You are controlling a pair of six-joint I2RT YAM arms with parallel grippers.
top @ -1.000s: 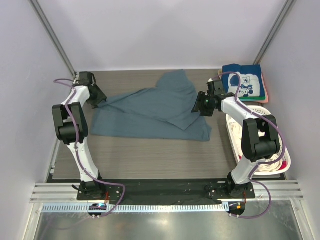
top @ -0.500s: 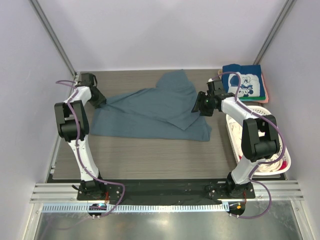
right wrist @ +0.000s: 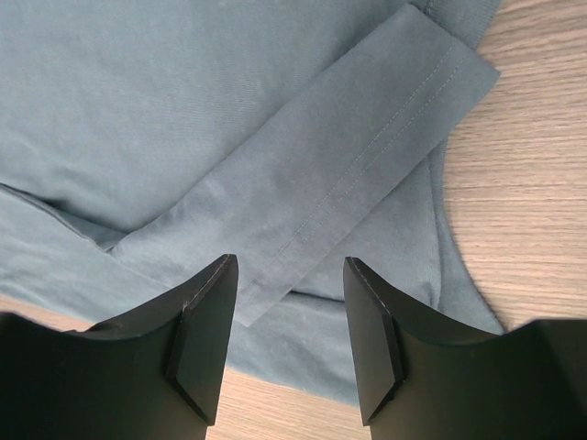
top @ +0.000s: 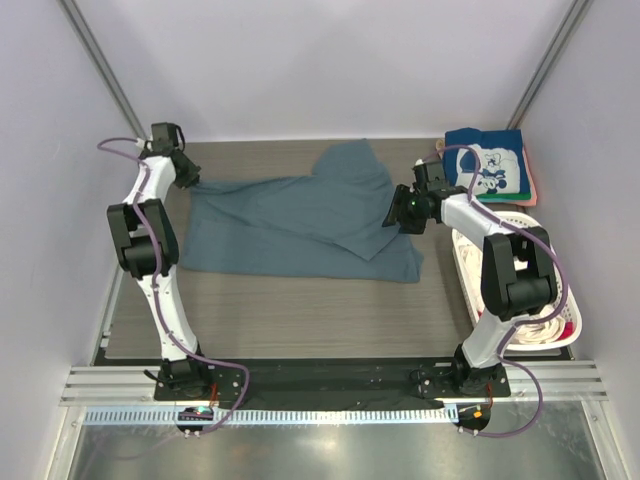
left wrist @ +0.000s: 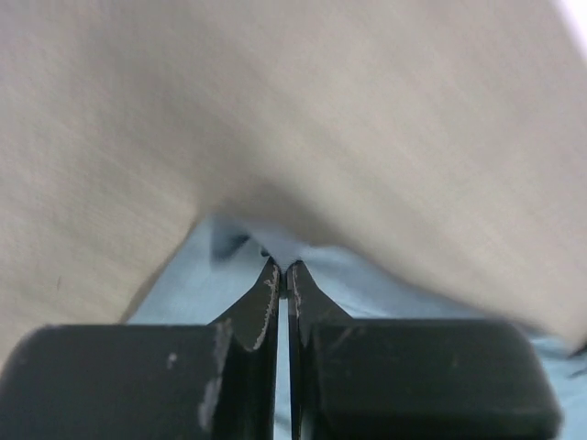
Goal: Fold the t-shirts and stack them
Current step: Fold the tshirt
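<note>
A slate-blue t-shirt lies rumpled across the middle of the table, one sleeve folded over its right side. My left gripper is at the shirt's far-left corner, shut on a pinch of its pale-looking cloth at the fingertips. The right gripper hovers open over the shirt's right edge, with the sleeve hem just beyond its fingers and nothing between them. A folded navy t-shirt with white cartoon print rests on a small stack at the back right.
A white lattice basket with more clothes stands along the right edge, beside the right arm. Pink and green edges show under the navy shirt. Walls close in the table at the back and on both sides.
My left gripper has shut on the shirt's left corner and moved back and left, drawing that corner with it. The right arm has barely moved.
</note>
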